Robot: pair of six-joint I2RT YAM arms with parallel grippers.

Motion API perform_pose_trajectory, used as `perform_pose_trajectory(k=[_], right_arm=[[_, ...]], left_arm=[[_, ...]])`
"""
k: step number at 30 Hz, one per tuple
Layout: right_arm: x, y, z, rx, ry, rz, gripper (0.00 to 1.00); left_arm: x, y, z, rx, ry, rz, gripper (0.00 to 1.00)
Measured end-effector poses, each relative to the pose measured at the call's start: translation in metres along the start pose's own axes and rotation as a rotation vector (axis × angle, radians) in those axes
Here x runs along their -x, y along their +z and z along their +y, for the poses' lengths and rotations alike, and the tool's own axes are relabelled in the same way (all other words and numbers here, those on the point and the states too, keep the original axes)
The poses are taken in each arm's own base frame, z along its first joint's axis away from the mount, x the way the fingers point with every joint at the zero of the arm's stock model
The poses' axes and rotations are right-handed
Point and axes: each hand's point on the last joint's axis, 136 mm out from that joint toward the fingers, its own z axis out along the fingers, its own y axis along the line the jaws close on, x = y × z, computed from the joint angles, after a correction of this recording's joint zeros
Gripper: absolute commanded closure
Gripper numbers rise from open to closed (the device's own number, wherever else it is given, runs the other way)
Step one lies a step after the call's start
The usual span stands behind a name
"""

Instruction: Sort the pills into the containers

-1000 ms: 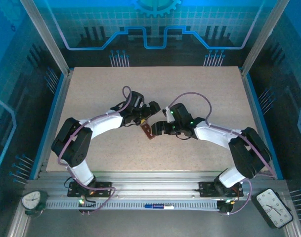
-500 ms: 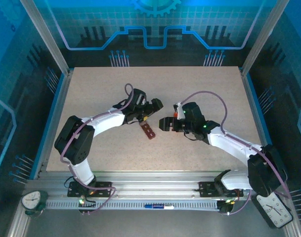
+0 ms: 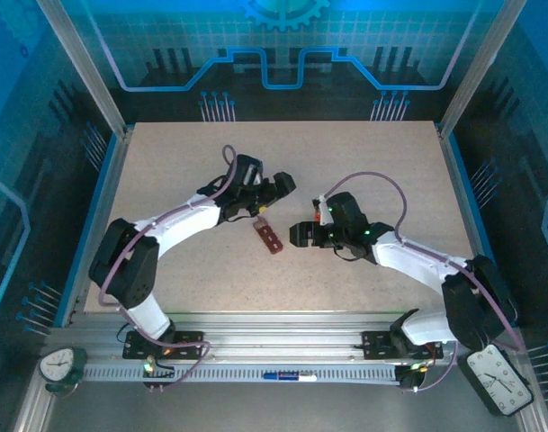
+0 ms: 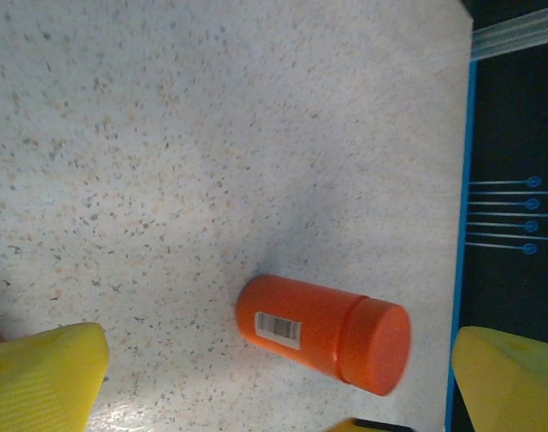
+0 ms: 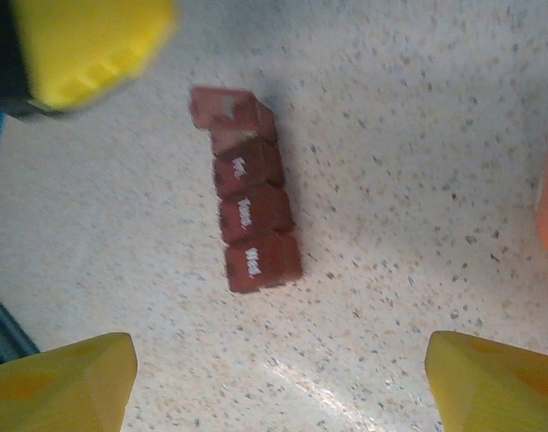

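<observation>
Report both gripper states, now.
Left gripper: open, empty, over the orange bottle.
Right gripper: open, empty, near the containers.

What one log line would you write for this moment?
left gripper: open, above upright bottle | right gripper: open, near containers | held: nothing

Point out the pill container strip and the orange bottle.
pill container strip [image 5: 253,213], right wrist view, on a middle compartment lid.
orange bottle [image 4: 317,328], left wrist view, on its body between label and cap.
</observation>
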Motion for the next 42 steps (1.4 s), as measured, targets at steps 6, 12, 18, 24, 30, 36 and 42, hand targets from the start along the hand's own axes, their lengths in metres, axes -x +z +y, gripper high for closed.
perform_pose_trajectory(k=[6,12,18,24,30,36,42], right_arm=[[-0.01,0.024,-0.001,-0.067,-0.055,0.063,0.16],[-0.008,0.048,-0.001,-0.116,-0.092,0.081,0.17],[-0.01,0.063,-0.012,-0.16,-0.094,0.095,0.17],[-0.01,0.073,-0.016,-0.173,-0.093,0.104,0.18],[-0.009,0.08,-0.016,-0.174,-0.092,0.107,0.18],[-0.011,0.085,-0.02,-0.182,-0.091,0.113,0.19],[-0.01,0.086,-0.021,-0.187,-0.091,0.114,0.2]], left_arm=[[0.012,-0.03,0.032,0.042,-0.028,-0.048,0.01],[-0.008,-0.028,0.083,0.143,-0.08,-0.004,0.01],[-0.009,-0.024,0.079,0.117,-0.085,0.004,0.01],[-0.019,-0.008,0.084,0.125,-0.096,0.04,0.01],[-0.024,0.002,0.08,0.122,-0.092,0.059,0.01],[-0.016,0.007,0.065,0.08,-0.096,0.042,0.01],[-0.016,0.011,0.06,0.065,-0.093,0.05,0.01]])
